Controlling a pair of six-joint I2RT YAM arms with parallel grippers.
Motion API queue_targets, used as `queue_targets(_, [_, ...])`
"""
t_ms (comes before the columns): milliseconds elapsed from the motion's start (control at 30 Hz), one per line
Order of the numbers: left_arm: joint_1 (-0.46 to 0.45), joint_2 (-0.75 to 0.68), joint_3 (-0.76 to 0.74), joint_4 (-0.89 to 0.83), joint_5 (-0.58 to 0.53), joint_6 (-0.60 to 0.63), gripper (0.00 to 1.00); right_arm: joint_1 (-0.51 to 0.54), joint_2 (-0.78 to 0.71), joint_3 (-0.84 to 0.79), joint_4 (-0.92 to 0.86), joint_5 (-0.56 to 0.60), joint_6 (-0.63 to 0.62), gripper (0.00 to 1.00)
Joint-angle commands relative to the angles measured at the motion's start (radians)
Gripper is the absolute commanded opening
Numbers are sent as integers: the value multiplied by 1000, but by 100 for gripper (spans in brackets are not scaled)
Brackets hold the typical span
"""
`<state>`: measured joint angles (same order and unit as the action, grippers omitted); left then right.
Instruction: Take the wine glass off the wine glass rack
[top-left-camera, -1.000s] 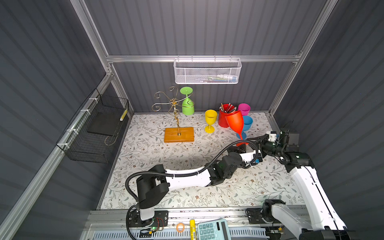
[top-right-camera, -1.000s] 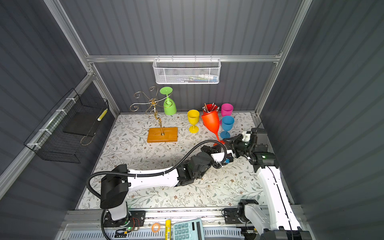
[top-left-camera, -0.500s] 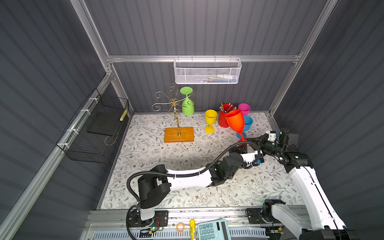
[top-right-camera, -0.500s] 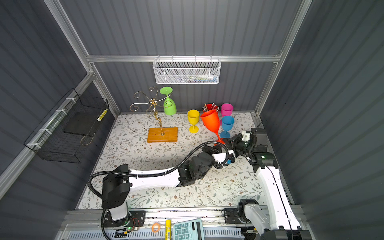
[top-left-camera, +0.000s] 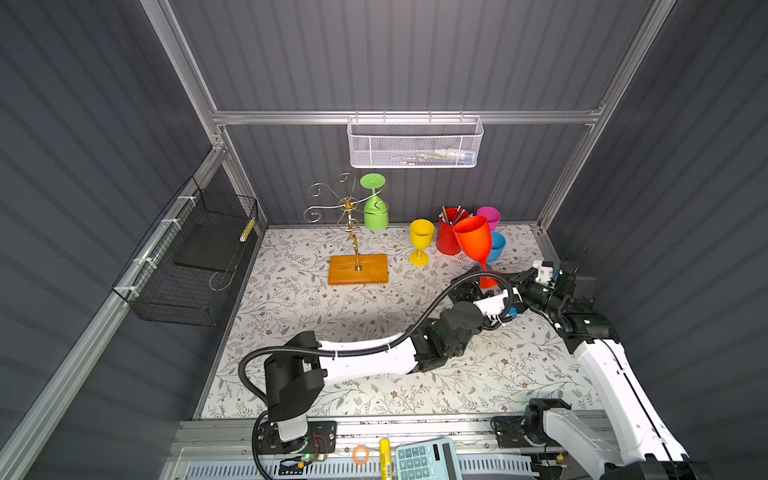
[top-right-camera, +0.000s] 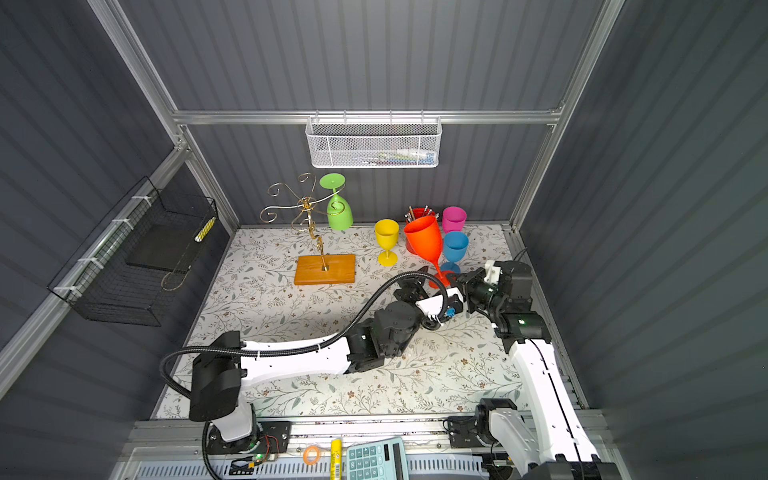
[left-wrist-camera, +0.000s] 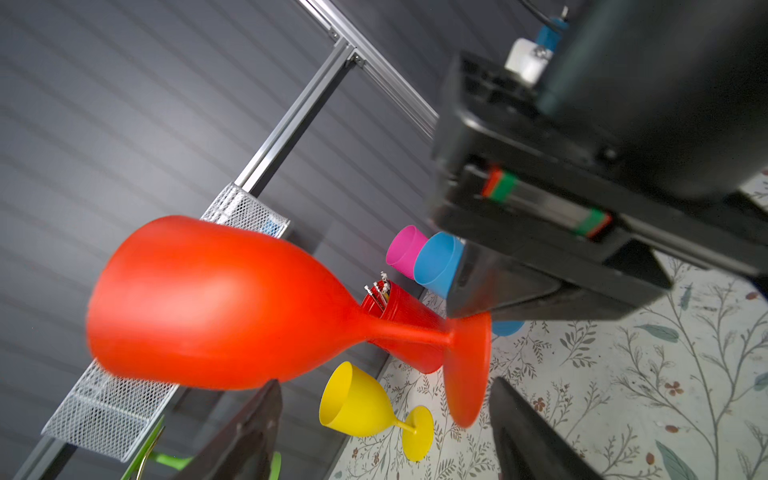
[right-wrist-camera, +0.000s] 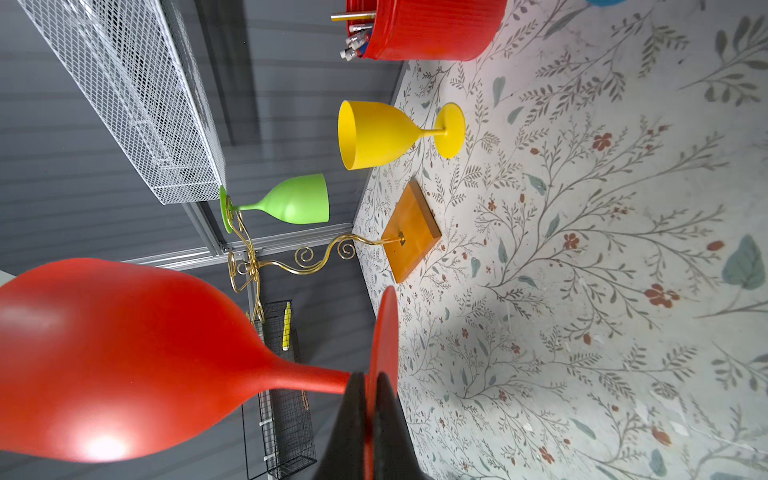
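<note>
Item under handling: the orange-red plastic wine glass (top-left-camera: 473, 241) is off the rack, tilted, near the right rear corner of the floral-patterned worktop (top-left-camera: 332, 324). The thin gold wire wine glass rack (top-left-camera: 351, 208), on its orange-brown wooden base, stands toward the rear edge, left of centre. A green plastic wine glass (top-left-camera: 375, 214) hangs upside down from one of its arms.

Right wrist view: the right gripper (right-wrist-camera: 365, 399) is pinched tight on the rim of the glass's round foot. Both top views hide this contact behind the left arm's black cable.

Left wrist view: the left gripper (left-wrist-camera: 386, 390) is spread wide, with the foot lying between its fingers (left-wrist-camera: 532, 436). Contact there cannot be confirmed.

The top views show the yellow plastic goblet (top-left-camera: 421, 237) standing upright between the rack and the held glass.
</note>
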<state>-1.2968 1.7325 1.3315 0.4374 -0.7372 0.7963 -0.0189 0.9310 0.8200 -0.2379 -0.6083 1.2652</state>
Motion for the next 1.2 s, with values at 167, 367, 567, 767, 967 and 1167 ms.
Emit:
queue_targets(167, [61, -133, 155, -368, 50, -334, 82, 1, -15, -75, 207, 64, -86, 0])
queue_targets(367, [166, -156, 280, -599, 253, -585, 81, 0, -35, -178, 358, 105, -125, 0])
queue_targets(567, [238, -113, 405, -749, 460, -759, 78, 2, -38, -266, 515, 131, -120, 0])
queue_targets(767, [294, -67, 495, -816, 675, -884, 70, 1, -35, -322, 619, 150, -116, 0])
queue_targets(967, [324, -11, 588, -879, 801, -956, 67, 2, -33, -344, 639, 157, -140, 0])
queue_targets(1167, [339, 54, 674, -933, 840, -995, 67, 7, -54, -362, 643, 174, -185, 0])
